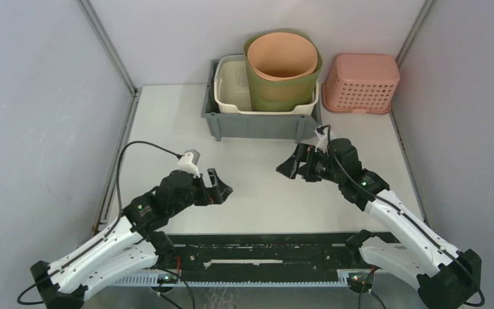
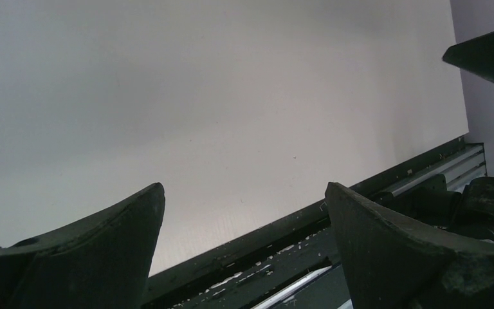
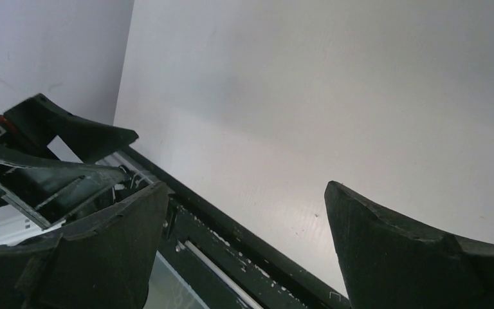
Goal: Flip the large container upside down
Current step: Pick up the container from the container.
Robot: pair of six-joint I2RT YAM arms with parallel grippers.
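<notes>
The large grey container [image 1: 257,122] stands upright at the back centre of the table. It holds a cream perforated basket [image 1: 231,87] and a green bucket with an orange liner [image 1: 283,67]. My left gripper [image 1: 222,187] is open and empty over the table's near left, well in front of the container. My right gripper [image 1: 291,164] is open and empty, just in front of the container's right front corner and not touching it. In both wrist views the jaws stand wide apart with only bare table and the black rail between them; the container is out of those views.
A pink perforated basket [image 1: 360,82] sits upside down at the back right, beside the grey container. A black rail [image 1: 264,254] runs along the near edge between the arm bases. Grey walls close the table on the left, right and back.
</notes>
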